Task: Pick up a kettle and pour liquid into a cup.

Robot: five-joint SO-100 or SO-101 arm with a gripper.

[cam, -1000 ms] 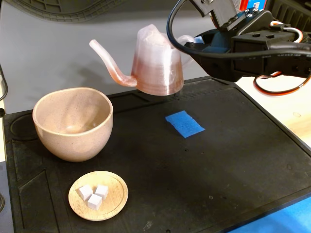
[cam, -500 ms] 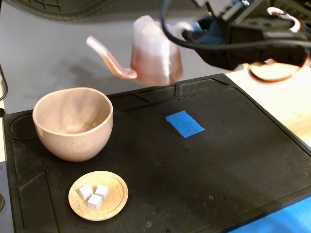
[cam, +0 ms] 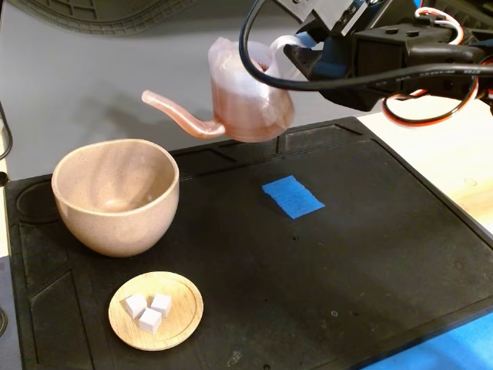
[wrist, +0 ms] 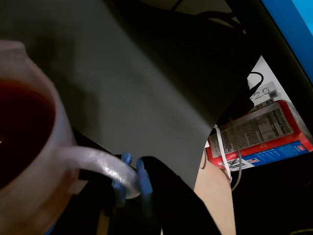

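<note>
In the fixed view, the hand is gripping the kettle by its loop handle and holding it in the air over the far edge of the black mat, tilted with the spout pointing left toward the cup. The cup is sitting near the mat's left edge, a wooden dish of white cubes lying in front of it.

In the wrist view, blue fingers are pinching the kettle's handle; dark liquid is showing inside.
</note>
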